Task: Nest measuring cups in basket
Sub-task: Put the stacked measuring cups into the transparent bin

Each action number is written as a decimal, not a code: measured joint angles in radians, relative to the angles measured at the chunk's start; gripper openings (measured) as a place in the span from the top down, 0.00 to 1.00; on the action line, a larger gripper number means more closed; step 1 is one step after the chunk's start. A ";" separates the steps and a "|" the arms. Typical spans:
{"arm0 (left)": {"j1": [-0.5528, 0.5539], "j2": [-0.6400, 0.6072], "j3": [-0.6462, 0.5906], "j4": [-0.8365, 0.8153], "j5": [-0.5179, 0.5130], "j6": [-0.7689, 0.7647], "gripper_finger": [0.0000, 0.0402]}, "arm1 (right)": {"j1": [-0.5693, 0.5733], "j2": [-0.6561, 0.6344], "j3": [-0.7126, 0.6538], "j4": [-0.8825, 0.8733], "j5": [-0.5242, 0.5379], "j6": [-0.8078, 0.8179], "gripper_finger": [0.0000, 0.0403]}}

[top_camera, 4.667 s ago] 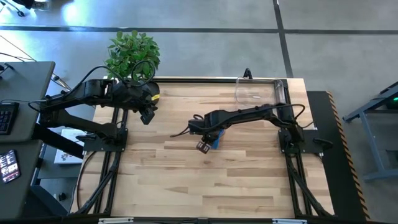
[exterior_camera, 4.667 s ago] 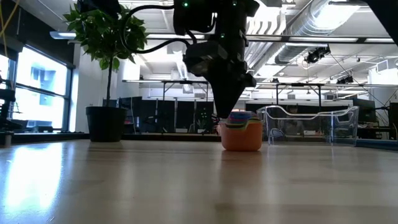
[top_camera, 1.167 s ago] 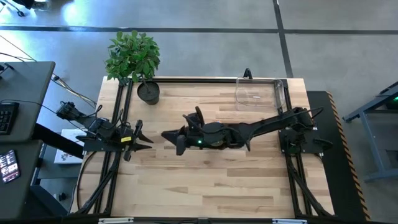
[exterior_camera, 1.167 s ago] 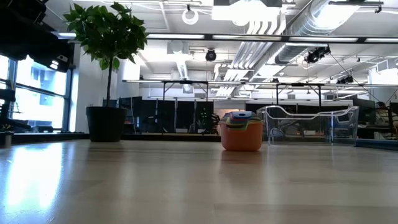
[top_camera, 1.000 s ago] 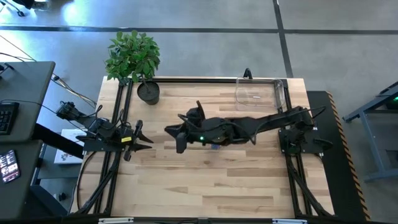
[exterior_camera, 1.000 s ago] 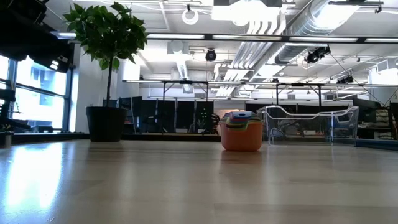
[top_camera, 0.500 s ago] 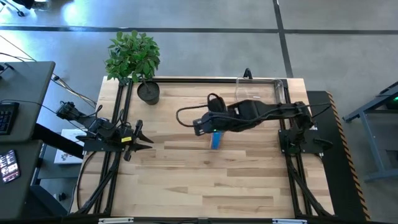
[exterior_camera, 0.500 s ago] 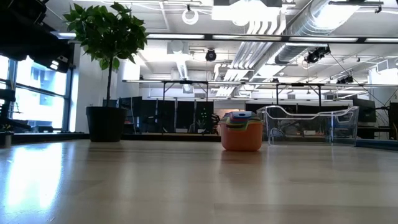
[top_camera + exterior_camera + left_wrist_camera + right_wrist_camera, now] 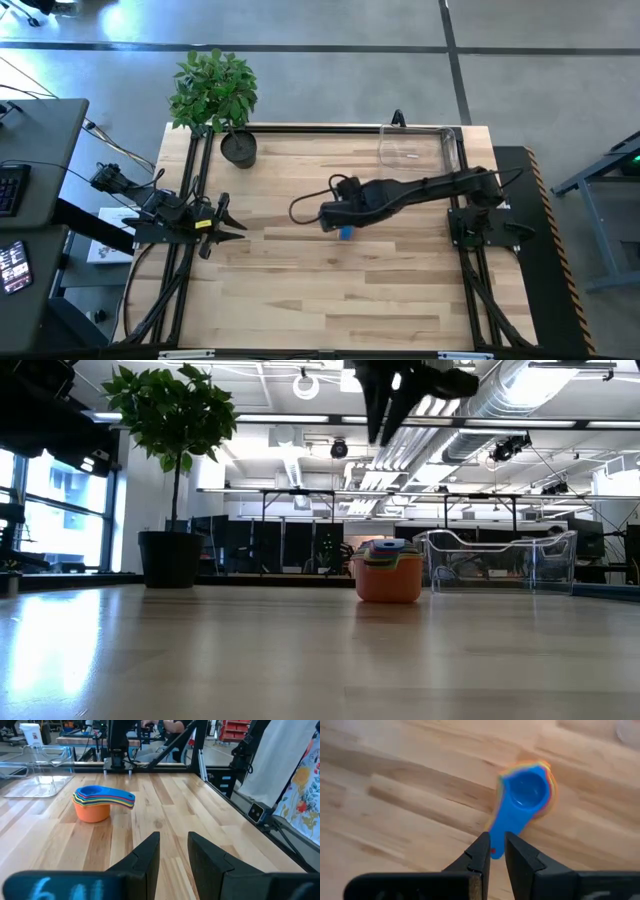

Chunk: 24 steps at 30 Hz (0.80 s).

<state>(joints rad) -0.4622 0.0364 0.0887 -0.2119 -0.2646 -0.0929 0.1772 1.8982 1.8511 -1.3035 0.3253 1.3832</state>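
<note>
The measuring cups (image 9: 388, 572) stand nested in one stack on the table's middle, orange outermost and blue on top, with the handles fanned to one side (image 9: 97, 802). My right gripper (image 9: 330, 218) hovers above the stack, pointing down. It is open by a narrow gap, with its fingertips over the blue handle (image 9: 496, 832) and well clear of it (image 9: 388, 422). The clear basket (image 9: 420, 148) sits at the far right of the table. My left gripper (image 9: 173, 855) waits at the left edge (image 9: 225, 220), slightly open and empty.
A black pot with a green plant (image 9: 238, 148) stands at the far left corner (image 9: 170, 558). The basket (image 9: 497, 560) is behind and to the right of the stack. Bare wood lies on the near half of the table (image 9: 330, 300).
My right arm, stretched out toward the table's left over the cups, has drawn back toward the right. Its gripper has turned to point down over the stack and has dropped into the top of the low view. The cup stack has stayed where it was.
</note>
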 joint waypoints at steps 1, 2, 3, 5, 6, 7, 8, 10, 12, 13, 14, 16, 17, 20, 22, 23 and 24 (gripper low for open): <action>0.000 0.000 0.000 0.000 0.000 0.000 0.78 | 0.000 0.000 -0.019 0.002 -0.006 0.017 0.88; 0.000 0.000 0.000 0.000 0.000 0.000 0.78 | 0.001 0.000 -0.038 0.012 -0.005 0.032 0.88; 0.000 0.000 0.000 0.000 0.000 0.000 0.78 | 0.002 0.000 -0.057 0.026 -0.005 0.044 0.88; 0.000 0.000 0.000 0.000 0.000 0.000 0.78 | 0.002 0.000 -0.089 0.044 -0.005 0.074 0.88; 0.000 0.000 0.000 0.000 0.000 0.000 0.78 | 0.002 0.000 -0.102 0.055 -0.004 0.088 0.88; 0.000 0.000 0.000 0.000 0.000 0.000 0.78 | 0.002 0.000 -0.116 0.074 -0.002 0.102 0.88; 0.000 0.000 0.000 0.000 0.000 0.000 0.78 | 0.002 0.000 -0.130 0.092 -0.002 0.110 0.88; 0.000 0.000 0.000 0.000 0.000 0.000 0.78 | 0.002 0.000 -0.151 0.110 -0.005 0.128 0.87; 0.000 0.000 0.000 0.000 0.000 0.000 0.78 | 0.002 0.000 -0.165 0.145 -0.002 0.135 0.86; 0.000 0.000 0.001 0.000 0.000 0.000 0.78 | 0.004 0.000 -0.172 0.157 -0.001 0.135 0.84; 0.000 0.000 0.001 0.000 0.000 0.000 0.78 | 0.006 0.000 -0.180 0.161 -0.001 0.130 0.83; 0.000 0.000 0.001 0.000 0.000 0.000 0.78 | 0.007 0.000 -0.185 0.168 0.005 0.123 0.79; 0.000 0.000 0.001 0.000 0.000 0.000 0.78 | 0.007 0.000 -0.189 0.173 0.010 0.119 0.77; 0.000 0.000 0.001 0.000 0.000 0.000 0.78 | 0.007 0.000 -0.199 0.185 0.015 0.112 0.70; 0.000 0.000 0.001 0.000 0.000 0.000 0.78 | 0.004 -0.001 -0.199 0.199 0.018 0.117 0.64; 0.000 0.000 0.001 0.000 0.000 0.000 0.78 | 0.002 -0.001 -0.199 0.204 0.021 0.123 0.61; 0.000 0.000 0.001 0.000 0.000 0.000 0.78 | 0.001 0.000 -0.199 0.209 0.025 0.129 0.58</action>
<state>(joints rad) -0.4622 0.0364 0.0895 -0.2122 -0.2648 -0.0929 0.1783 1.8980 1.6516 -1.0948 0.3502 1.5119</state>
